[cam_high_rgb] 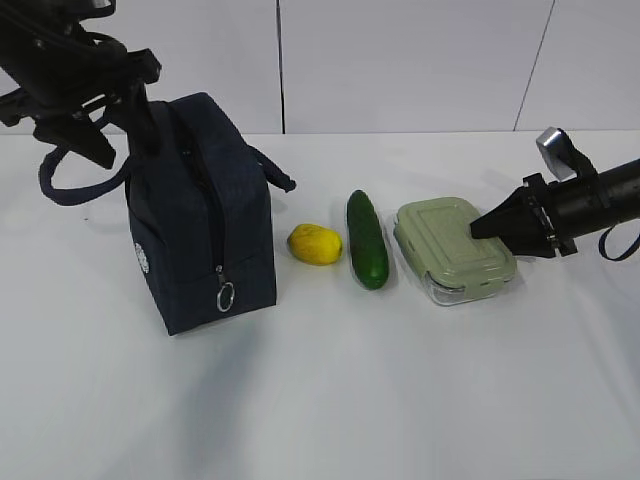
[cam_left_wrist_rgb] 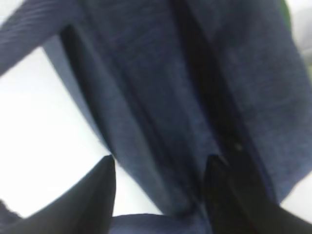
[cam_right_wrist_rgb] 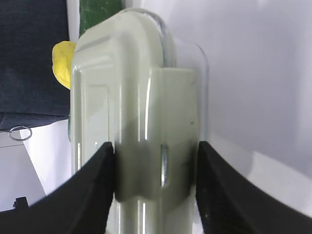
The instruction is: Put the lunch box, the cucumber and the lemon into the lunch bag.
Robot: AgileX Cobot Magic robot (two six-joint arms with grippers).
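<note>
Place: a plain robot test room, like a lab.
Table (cam_high_rgb: 330, 400): bare white surface under the lunch bag (cam_high_rgb: 200, 215).
Wall (cam_high_rgb: 400, 60): white panels with dark seams, behind the table.
Arms: two black robot arms over the table.

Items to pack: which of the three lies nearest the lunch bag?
The lemon, yellow, right beside the lunch bag; the cucumber and lunch box lie farther right.

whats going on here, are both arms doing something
The right hand sits around the snap tab of the lunch box, which rests on the table. The left hand is up at the top of the navy lunch bag; whether it grips the fabric is unclear. The lemon and cucumber lie between bag and box.
</note>
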